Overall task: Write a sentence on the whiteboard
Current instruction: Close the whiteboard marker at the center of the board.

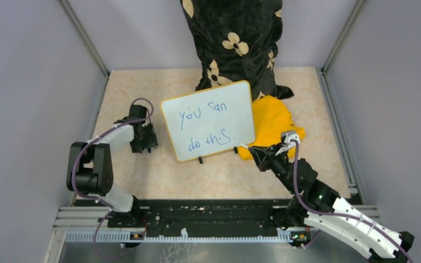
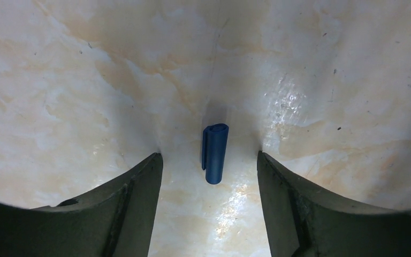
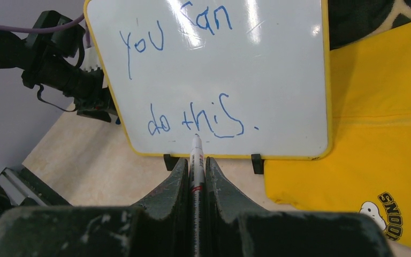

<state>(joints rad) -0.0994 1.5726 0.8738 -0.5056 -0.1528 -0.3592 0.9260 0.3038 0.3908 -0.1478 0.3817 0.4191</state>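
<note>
The whiteboard (image 1: 208,120) stands tilted at mid table, with a yellowish frame and black clips on its lower edge. It also shows in the right wrist view (image 3: 214,75). The sentence (image 1: 208,129) reads "you can do this." in blue, in two lines (image 3: 192,80). My right gripper (image 1: 255,152) is shut on a white marker (image 3: 196,160). The marker tip points at the board's lower edge, just short of it. My left gripper (image 1: 142,143) is open over the table, left of the board. A blue marker cap (image 2: 214,153) lies on the table between its fingers.
A yellow cloth (image 1: 274,126) lies right of the board and partly under it. A black floral cushion (image 1: 235,38) stands behind the board. Grey walls and metal rails bound the tan table (image 1: 208,175).
</note>
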